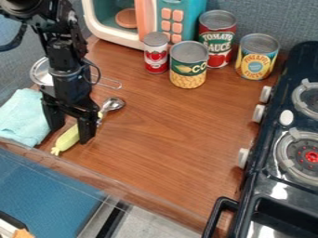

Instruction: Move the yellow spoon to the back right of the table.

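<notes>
Fingers (88, 132) of the gripper (70, 134) stand wide apart, one on each side of the spoon's yellow handle; whether either touches it, I cannot tell. The spoon (66, 139) lies slantwise near the table's (168, 128) front left, its metal bowl pointing toward the back right. Just left of the gripper is a crumpled light blue cloth (23, 115). Behind the arm (64, 51), partly hidden, is a strainer (42, 73) with a wire handle. Farther back stand four upright cans: a small red-and-white one (155, 54), a green-and-yellow one (188, 66), a tall red one (215, 35) and, rightmost, a yellow-and-blue one (256, 56). A toy microwave (149, 21) is at the back left; a dark toy stove (261, 162) runs along the right.
</notes>
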Tool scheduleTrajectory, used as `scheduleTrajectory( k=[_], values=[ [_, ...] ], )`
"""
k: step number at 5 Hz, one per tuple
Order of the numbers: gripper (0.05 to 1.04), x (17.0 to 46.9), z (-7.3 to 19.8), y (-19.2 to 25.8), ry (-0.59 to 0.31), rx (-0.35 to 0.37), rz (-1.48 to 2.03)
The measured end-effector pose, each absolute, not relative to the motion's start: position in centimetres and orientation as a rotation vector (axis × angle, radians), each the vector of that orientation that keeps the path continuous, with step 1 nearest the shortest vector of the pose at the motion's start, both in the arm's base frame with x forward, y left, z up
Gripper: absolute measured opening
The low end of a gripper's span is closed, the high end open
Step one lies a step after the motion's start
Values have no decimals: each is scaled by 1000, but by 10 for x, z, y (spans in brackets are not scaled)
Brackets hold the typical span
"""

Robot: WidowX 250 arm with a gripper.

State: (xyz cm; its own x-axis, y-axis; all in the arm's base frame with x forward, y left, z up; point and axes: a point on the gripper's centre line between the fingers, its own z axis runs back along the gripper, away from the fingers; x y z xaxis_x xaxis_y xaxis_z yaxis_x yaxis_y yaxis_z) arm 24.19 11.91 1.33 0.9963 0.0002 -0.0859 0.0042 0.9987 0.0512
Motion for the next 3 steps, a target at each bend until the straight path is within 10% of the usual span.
scheduleTrajectory(
  k=[1,3],
  values=[
    [945,245,13,121,68,61,8],
    [394,239,17,119,33,26,53]
  ],
)
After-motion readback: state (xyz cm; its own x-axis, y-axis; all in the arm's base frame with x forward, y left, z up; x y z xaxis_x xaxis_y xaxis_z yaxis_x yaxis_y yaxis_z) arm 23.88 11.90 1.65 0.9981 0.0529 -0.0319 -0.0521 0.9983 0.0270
